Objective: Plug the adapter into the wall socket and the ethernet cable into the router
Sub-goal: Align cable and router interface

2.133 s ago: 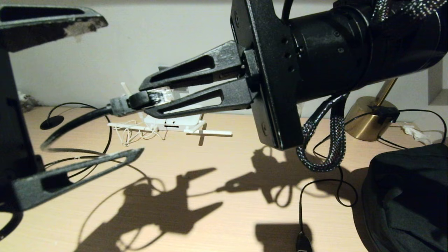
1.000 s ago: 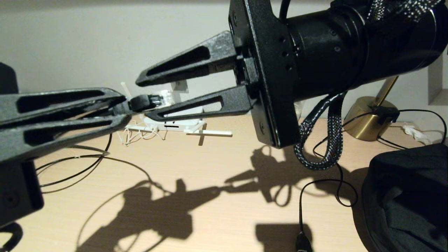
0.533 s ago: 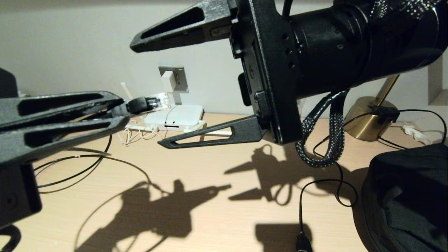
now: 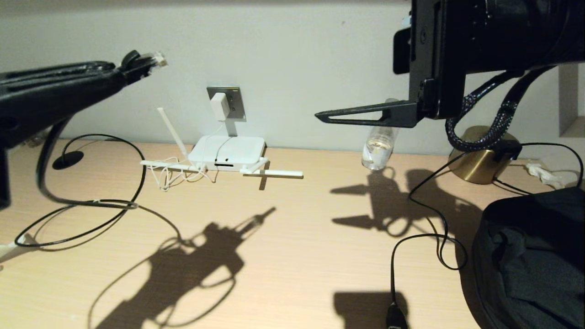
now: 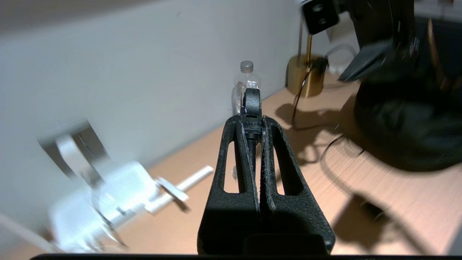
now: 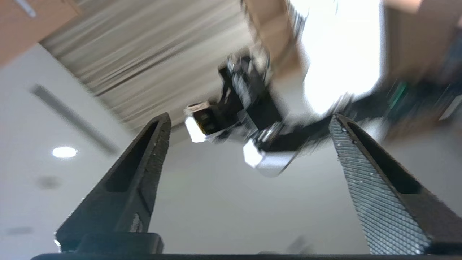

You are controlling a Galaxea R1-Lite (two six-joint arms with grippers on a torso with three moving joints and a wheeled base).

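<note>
Wooden desk (image 4: 297,256) against a plain wall: adapter (image 4: 218,106) already sits in the wall socket (image 4: 234,103). Left gripper (image 4: 116,73) pinches the ethernet cable (image 4: 142,60) high up; right gripper (image 6: 249,144) hangs wide open, empty. Next: lower the plug into the router (image 4: 228,153) port.

Warm, dim light falls from above and behind, throwing hard black shadows of both arms across the desk (image 4: 292,256) towards its front edge. The wall (image 4: 283,50) behind is evenly lit, without glare. In the left wrist view the router (image 5: 108,195) smears with motion blur. The right wrist view is streaked, with one blown-out white patch overhead.
</note>
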